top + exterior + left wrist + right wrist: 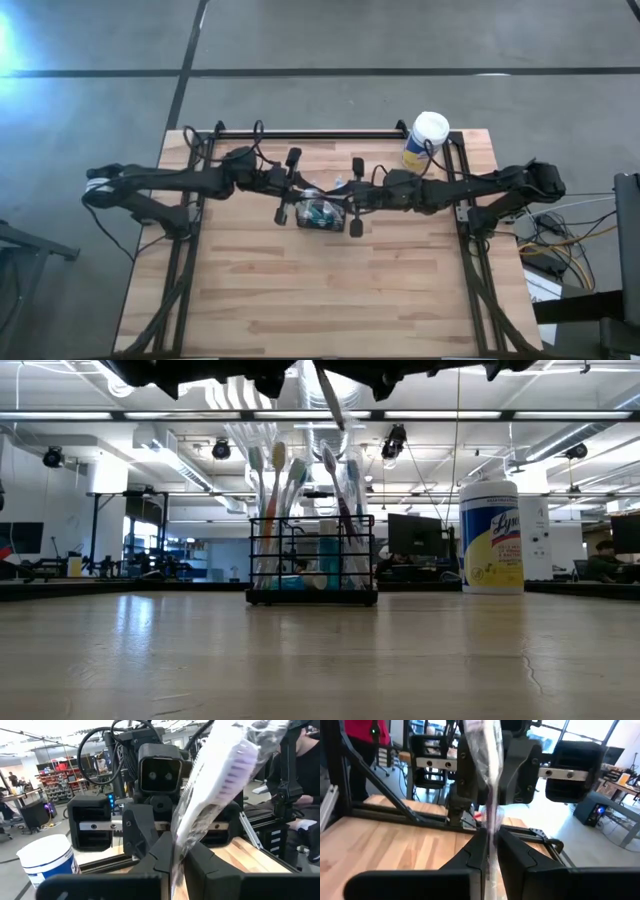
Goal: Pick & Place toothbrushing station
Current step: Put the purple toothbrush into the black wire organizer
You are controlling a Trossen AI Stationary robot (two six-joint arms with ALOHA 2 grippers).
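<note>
We see the toothbrushing station (312, 560), a black wire-mesh holder full of upright toothbrushes (278, 510), standing mid-surface (330, 290) between the two arms. Above it, the left gripper (176, 857) has its fingers clamped on a plastic-wrapped toothbrush (220, 785); the right gripper (491, 845) pinches the same wrapped brush. A disinfectant wipes canister (491, 537) stands near the far right corner.

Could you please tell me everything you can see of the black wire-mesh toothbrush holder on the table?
The toothbrush holder is a small, low-walled rectangular basket of thin black wire, apparently metal. It stands upright and level on the wooden table, near the middle, left of the wipes canister in the low view. Several toothbrushes stand in it, heads up, fanning outward. Nothing visibly touches its frame, and both arms hang above it.
</note>
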